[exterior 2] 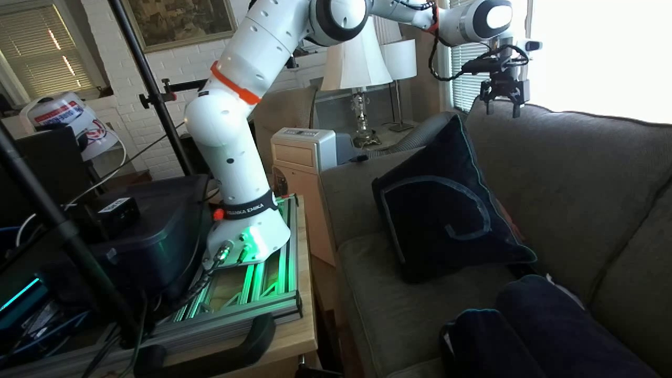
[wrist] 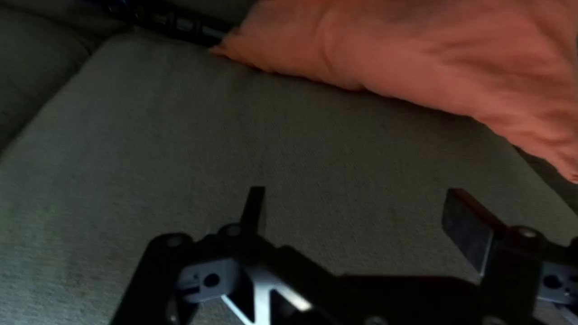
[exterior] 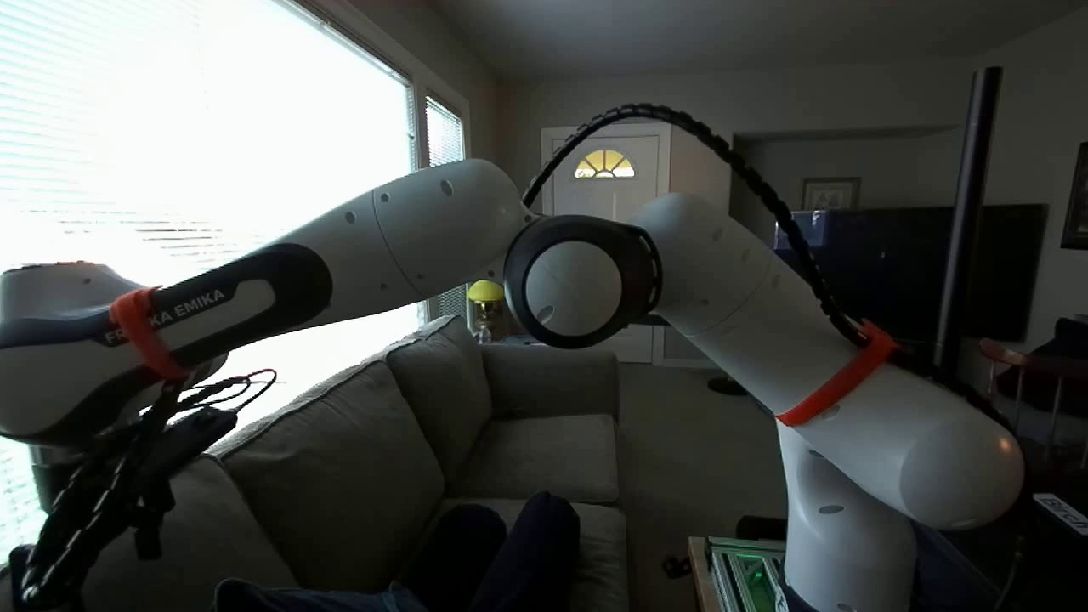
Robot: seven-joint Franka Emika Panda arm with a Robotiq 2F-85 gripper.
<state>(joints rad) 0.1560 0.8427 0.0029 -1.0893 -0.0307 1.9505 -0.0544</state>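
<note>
Here the tool (wrist: 356, 192), jaws wide apart and empty, over a couch (wrist: 203, 135) with an orange pillow (wrist: 406, 58).

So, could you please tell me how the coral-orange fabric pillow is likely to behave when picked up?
The coral-orange fabric pillow would probably squash and sag when pinched, as its surface shows soft folds. It seems unlikely to slip easily, since the cloth looks matt. Rolling also seems improbable, given its tapering, pointed outline.
</note>
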